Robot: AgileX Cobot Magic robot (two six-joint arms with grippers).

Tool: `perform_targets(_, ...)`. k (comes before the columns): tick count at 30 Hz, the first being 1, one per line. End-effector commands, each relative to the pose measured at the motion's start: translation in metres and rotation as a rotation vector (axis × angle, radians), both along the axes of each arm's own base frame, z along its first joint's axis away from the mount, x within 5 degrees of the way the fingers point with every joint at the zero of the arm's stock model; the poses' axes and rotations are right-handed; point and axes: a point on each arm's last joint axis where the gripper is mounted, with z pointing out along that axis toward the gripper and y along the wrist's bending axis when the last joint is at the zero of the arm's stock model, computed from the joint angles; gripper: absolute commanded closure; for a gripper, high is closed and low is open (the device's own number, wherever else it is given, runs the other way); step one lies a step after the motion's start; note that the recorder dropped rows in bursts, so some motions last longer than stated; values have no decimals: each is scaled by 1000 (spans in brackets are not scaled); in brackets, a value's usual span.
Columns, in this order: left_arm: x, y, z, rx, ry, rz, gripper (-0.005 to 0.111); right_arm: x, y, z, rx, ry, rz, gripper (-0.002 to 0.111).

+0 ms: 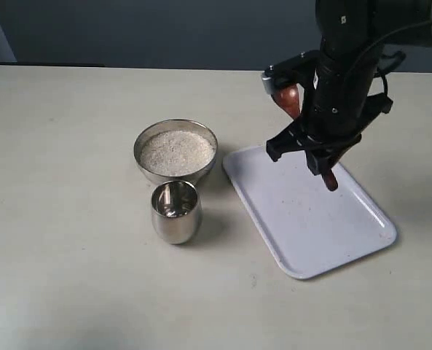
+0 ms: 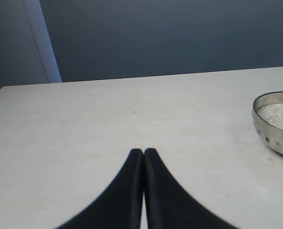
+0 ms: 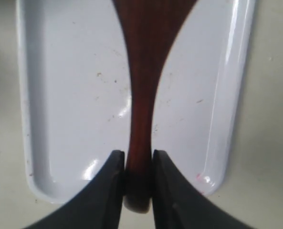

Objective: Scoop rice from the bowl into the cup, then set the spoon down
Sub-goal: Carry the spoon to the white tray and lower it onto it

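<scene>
Glossy reddish-brown wooden spoon

This looks like a robotics lab or test bench: a black robot arm hangs over a plain pale counter set against a bare grey-blue wall. A steel bowl, a steel cup and a white tray sit spaced out on it like test props.

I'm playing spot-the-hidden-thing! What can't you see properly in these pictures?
Spoon scoop: exterior view, mostly behind the right arm; right wrist view, cut by the edge.
Cup inside: exterior view, shiny reflections, contents unclear.
Bowl: left wrist view, cut by the edge.
</scene>
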Motion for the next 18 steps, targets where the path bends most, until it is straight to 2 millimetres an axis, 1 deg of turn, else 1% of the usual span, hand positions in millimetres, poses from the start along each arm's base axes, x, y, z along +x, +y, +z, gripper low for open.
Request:
perform_targets(1, 0, 0, 2, -6, -16, -4, 106, 11, -3, -32, -16, 101, -7, 109)
perform_targets(3, 0, 0, 2, -6, -16, -4, 106, 12, -2, -45, -39, 141, 5, 109)
perform_targets(6, 0, 0, 2, -6, -16, -4, 106, 9, -2, -59, -65, 229, 24, 109)
perform_targets(10, 0, 0, 2, -6, -16, -4, 106, 7, -3, -71, -100, 287, 32, 109)
perform_targets(14, 0, 0, 2, -6, -16, -4, 106, 8, -2, -72, -100, 287, 34, 109)
perform_targets(18, 0, 0, 2, -6, -16, -4, 106, 17, 3, -71, -86, 266, 40, 109)
